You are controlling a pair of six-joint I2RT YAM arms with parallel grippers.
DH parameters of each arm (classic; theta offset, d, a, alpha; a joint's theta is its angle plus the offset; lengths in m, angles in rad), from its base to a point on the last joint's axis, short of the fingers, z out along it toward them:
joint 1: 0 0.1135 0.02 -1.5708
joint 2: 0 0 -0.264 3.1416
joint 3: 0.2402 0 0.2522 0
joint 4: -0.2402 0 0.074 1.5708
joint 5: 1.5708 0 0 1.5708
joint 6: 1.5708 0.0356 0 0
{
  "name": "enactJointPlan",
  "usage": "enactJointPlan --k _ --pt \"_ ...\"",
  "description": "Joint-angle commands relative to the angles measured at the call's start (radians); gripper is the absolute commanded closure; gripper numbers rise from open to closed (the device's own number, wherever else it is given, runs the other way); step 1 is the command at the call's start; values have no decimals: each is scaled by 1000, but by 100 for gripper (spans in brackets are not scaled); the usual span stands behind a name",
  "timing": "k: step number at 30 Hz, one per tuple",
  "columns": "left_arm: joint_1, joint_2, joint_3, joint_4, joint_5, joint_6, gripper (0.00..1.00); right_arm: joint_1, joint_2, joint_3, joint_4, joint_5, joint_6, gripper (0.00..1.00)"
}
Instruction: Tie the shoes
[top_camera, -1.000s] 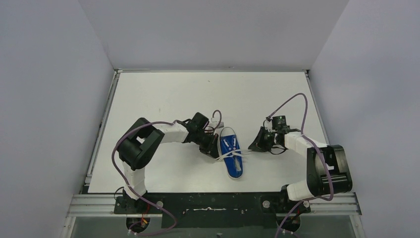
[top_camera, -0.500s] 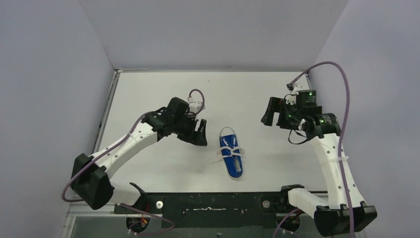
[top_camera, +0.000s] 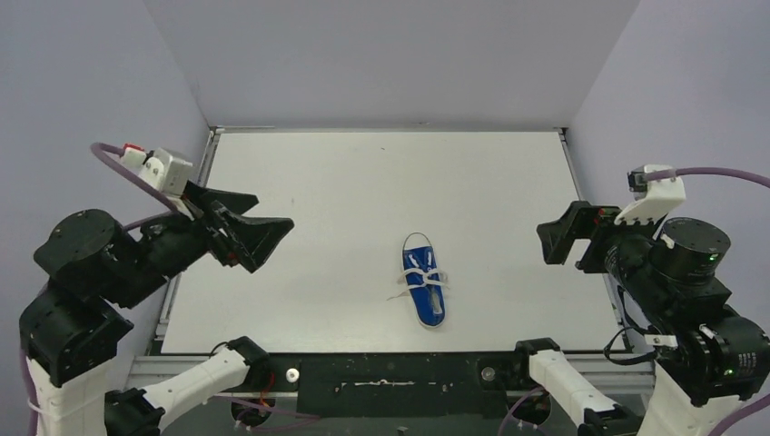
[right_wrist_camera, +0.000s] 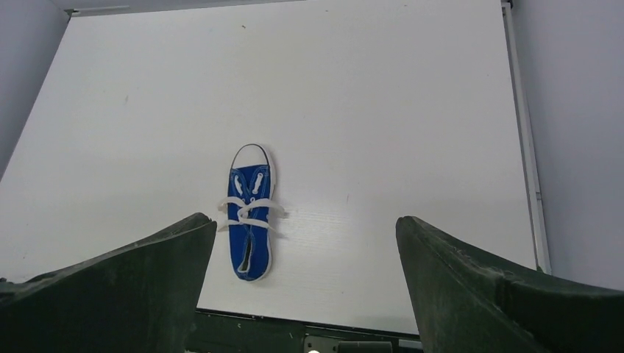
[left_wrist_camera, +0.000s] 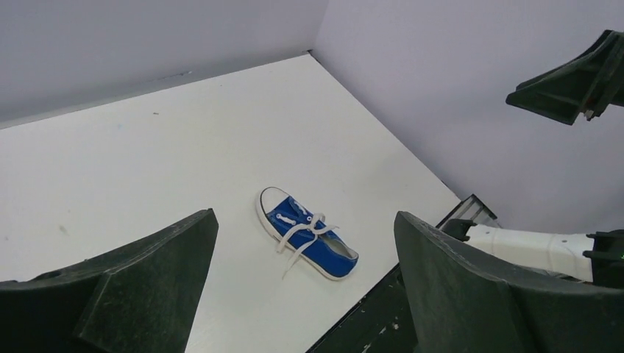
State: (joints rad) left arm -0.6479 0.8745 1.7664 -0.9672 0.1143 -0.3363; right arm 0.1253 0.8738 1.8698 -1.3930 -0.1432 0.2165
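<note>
You have the sneaker (top_camera: 424, 291) on its sole on the white table (top_camera: 345, 182), nearer the front edge than the back and a little right of the middle; its white toe cap points to the far wall and its heel to the arm bases; the white laces (right_wrist_camera: 246, 208) cross over the tongue in a loose bunch, with ends lying on the table beside the shoe, and you cannot tell from here whether they are knotted. Your left gripper (left_wrist_camera: 305, 217) hangs high above the left edge of the table, jaws spread wide with nothing between them; its dark fingers (left_wrist_camera: 147, 279) frame the shoe far below. Your right gripper (right_wrist_camera: 305, 219) hangs above the right edge, likewise wide apart and holding nothing; both are well apart from the sneaker.
</note>
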Motion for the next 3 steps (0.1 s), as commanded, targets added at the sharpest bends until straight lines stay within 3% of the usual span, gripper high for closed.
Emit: enactJointPlan --k 1,3 --pt "4 12 8 -151 -104 12 11 3 21 30 -67 39 -20 0" --pt "4 -4 -3 -156 -132 1 11 6 11 27 -56 36 -18 0"
